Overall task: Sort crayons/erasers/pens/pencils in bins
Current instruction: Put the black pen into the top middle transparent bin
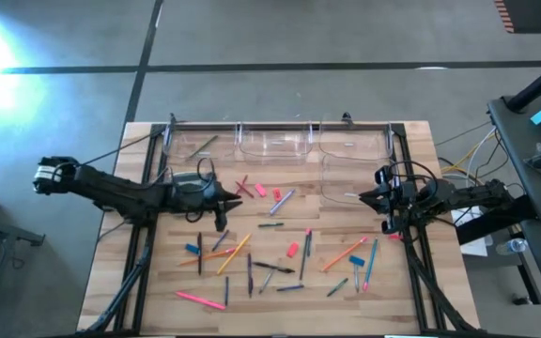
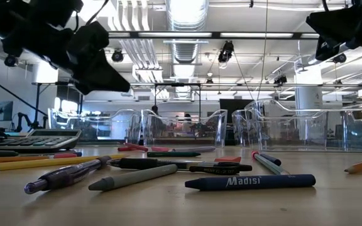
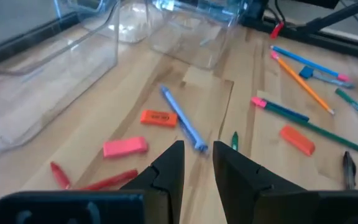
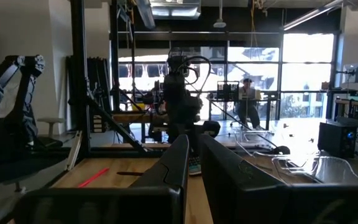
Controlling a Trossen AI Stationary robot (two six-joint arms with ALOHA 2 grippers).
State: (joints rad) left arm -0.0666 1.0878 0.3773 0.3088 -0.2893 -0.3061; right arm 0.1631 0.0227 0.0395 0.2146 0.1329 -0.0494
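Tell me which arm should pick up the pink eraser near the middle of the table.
Left, probably. The left gripper hangs over the table's middle with the pink eraser just ahead of it, jaws slightly apart. The right gripper sits shut at the right edge by the bins, farther away.

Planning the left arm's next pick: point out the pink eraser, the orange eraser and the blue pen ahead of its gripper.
pink eraser (image 3: 125,147): left wrist view, middle of its top face.
orange eraser (image 3: 158,118): left wrist view, centre of the block.
blue pen (image 3: 183,118): left wrist view, mid-barrel.

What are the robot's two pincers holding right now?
Nothing. The left pincer hangs empty with a small gap above the table. The right pincer is shut with nothing between its fingers.
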